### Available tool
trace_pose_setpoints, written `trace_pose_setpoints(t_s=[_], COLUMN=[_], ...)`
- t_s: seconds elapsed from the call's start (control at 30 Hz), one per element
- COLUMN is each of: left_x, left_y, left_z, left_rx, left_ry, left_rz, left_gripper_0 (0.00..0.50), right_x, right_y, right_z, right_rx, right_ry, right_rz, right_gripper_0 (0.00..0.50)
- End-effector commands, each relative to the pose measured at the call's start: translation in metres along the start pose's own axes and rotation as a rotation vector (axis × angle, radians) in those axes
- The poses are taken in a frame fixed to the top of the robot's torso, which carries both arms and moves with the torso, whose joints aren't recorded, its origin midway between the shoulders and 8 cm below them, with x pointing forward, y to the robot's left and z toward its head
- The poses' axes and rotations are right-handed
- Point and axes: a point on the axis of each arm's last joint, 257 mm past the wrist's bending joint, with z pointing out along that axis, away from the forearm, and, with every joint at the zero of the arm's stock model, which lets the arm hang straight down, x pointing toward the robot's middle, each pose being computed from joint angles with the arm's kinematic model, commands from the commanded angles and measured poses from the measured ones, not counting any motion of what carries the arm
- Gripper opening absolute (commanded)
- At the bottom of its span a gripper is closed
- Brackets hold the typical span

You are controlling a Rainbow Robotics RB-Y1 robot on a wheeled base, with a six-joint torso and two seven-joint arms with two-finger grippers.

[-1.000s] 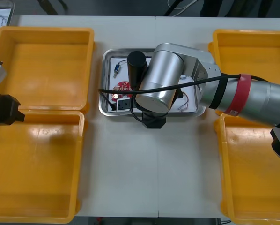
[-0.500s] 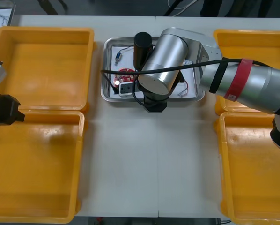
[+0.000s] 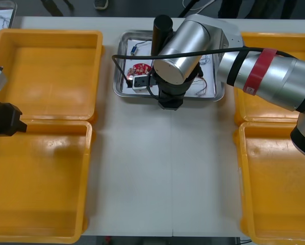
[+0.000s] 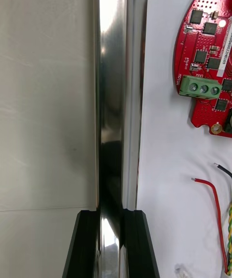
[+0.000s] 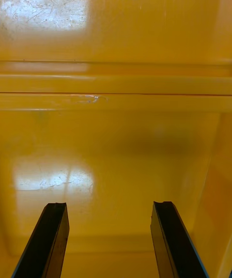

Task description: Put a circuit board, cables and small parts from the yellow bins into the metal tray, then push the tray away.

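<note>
The metal tray [image 3: 118,76] lies near the table's far edge, between the yellow bins. It holds a round red circuit board [image 3: 141,68] [image 4: 205,65], a blue and white cable [image 3: 136,48] and a red and yellow cable [image 4: 218,215]. My right gripper [image 3: 171,103] [image 4: 113,244] stands at the tray's near wall, its two fingers either side of the shiny rim [image 4: 118,114]. My left gripper [image 5: 108,239] hangs open over the left bins, with nothing between its fingers [image 5: 52,239].
Two yellow bins [image 3: 45,71] stand at the left and two [image 3: 275,178] at the right; those in view look bare inside. The white table [image 3: 162,173] stretches between them, in front of the tray. My right arm crosses over the far right bin.
The right gripper and the tray have moved together toward the table's far edge. The left arm has stayed where it was.
</note>
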Motion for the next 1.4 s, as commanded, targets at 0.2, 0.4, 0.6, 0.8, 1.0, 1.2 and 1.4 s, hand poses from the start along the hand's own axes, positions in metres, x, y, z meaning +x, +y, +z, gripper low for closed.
trace_pose_setpoints(t_s=[0.2,0.4,0.6,0.8,1.0,1.2,1.4], left_x=[0.001,0.001,0.001,0.001,0.001,0.001,0.001], left_y=[0.003,0.003,0.003,0.003,0.003,0.003,0.003], left_z=[-0.005,-0.005,-0.005,-0.005,-0.005,-0.005,-0.005], left_rx=[-0.007,-0.007,-0.007,-0.007,-0.007,-0.007,-0.007], left_ry=[-0.019,-0.019,-0.019,-0.019,-0.019,-0.019,-0.019], left_rz=[0.031,0.031,0.031,0.031,0.031,0.031,0.031], left_gripper_0=[0.500,0.500,0.500,0.500,0.500,0.500,0.500], right_x=[-0.032,-0.033,-0.032,-0.030,-0.028,-0.028,-0.024], right_y=[-0.027,-0.027,-0.029,-0.030,-0.015,0.003,0.024], right_z=[-0.028,-0.029,-0.030,-0.034,-0.052,-0.074,-0.090], right_rx=[0.053,0.051,0.054,0.042,-0.025,-0.077,-0.094], right_ry=[-0.053,-0.058,-0.057,-0.054,-0.031,-0.008,0.024], right_rz=[-0.086,-0.099,-0.097,-0.082,-0.061,0.002,0.080], right_gripper_0=[0.000,0.000,0.453,0.500,0.500,0.500,0.500])
